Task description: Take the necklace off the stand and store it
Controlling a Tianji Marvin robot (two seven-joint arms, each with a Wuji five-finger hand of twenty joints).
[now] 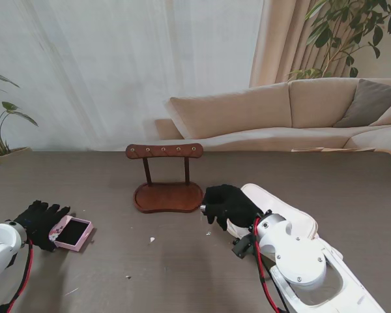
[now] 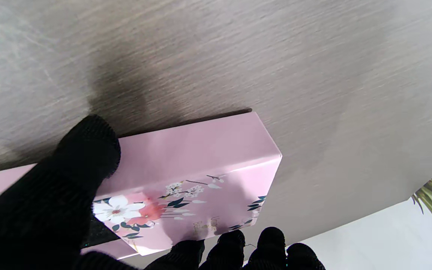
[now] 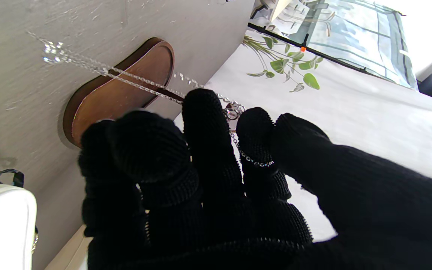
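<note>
Necklace (image 3: 133,77) first: its fine silver chain is trailing out from the right hand (image 1: 229,205), looping round one gloved finger (image 3: 255,150) in the right wrist view and stretching toward the table with a small sparkling pendant at its far end. That right hand is curling its fingers closed on the chain, sitting just right of the wooden stand (image 1: 167,189), near the stand's oval base. From the stand camera the chain itself is too thin to make out. The stand's top bar with its row of pegs is standing upright at mid-table.

Over on the left, the left hand (image 1: 40,222) is open around the pink box (image 1: 72,233), thumb (image 2: 84,150) at its plain pink side and fingertips near the opposite edge beside the floral print. The box is lying open, showing a dark lining.

Both are resting on a grey wood-grain table (image 1: 182,267) flecked with small white specks. Beyond it, a beige sofa (image 1: 280,114), pale curtains and leafy plants are filling the room.
</note>
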